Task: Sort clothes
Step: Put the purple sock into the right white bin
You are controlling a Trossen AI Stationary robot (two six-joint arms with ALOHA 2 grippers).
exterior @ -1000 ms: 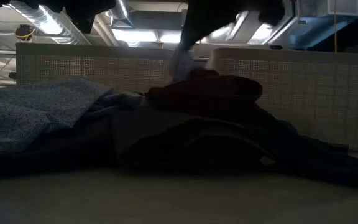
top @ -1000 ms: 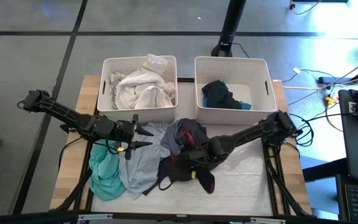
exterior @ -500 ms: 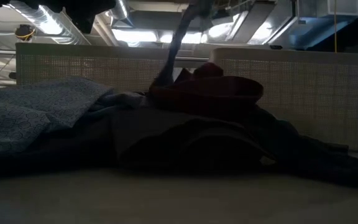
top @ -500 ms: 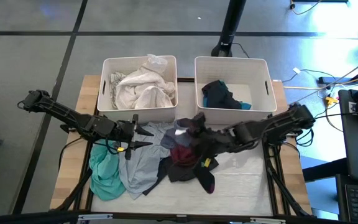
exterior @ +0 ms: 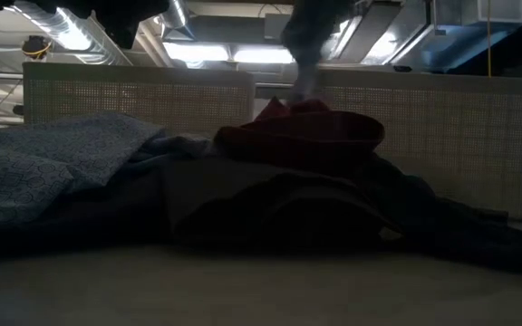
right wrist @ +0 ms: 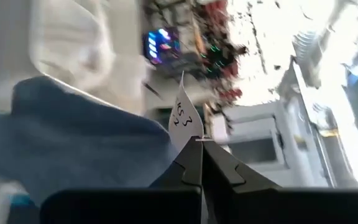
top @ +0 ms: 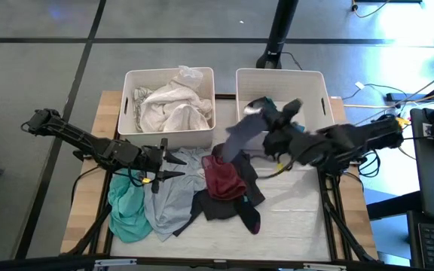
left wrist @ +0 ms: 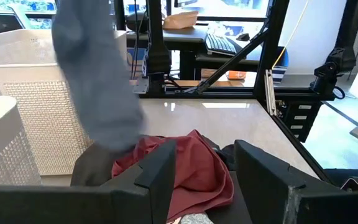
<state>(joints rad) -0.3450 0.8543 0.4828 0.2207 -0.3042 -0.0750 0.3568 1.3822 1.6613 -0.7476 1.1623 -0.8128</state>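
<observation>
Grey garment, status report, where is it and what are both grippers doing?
Right gripper shut on grey garment, lifted beside right bin. Left gripper open over pile, idle. Dark red garment exposed below.

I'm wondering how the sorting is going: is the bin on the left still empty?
No. In the high view the left bin already holds a heap of white clothes.
</observation>
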